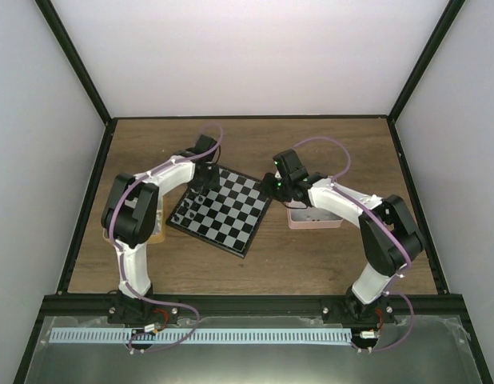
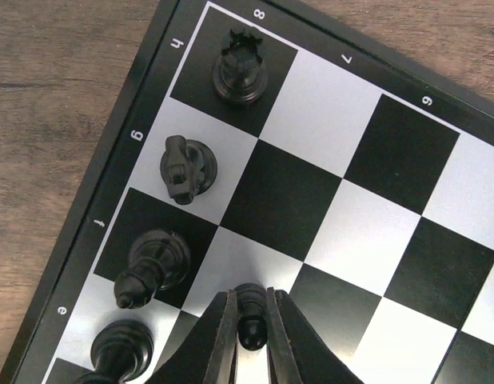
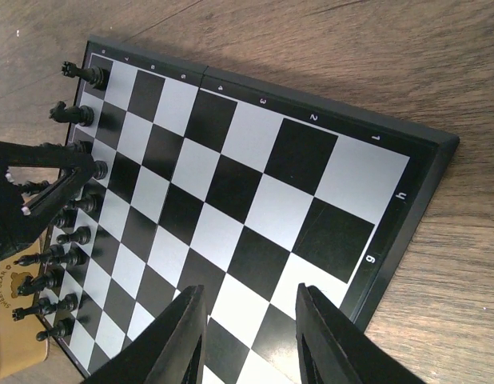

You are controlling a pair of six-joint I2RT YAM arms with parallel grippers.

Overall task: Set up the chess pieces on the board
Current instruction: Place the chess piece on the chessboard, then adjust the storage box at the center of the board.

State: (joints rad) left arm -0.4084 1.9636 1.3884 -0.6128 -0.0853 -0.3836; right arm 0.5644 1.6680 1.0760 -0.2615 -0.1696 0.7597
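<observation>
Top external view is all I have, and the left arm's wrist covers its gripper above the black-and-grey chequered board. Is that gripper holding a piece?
Observer: Yes. The left wrist view shows the left gripper shut on a small black pawn, over the pale square next to the black bishop.
Operator: And the other arm?
Observer: The right wrist view shows the right gripper open with nothing between its fingers. It is over the black-and-grey chequered board, near the corner marked h and 1.
</observation>
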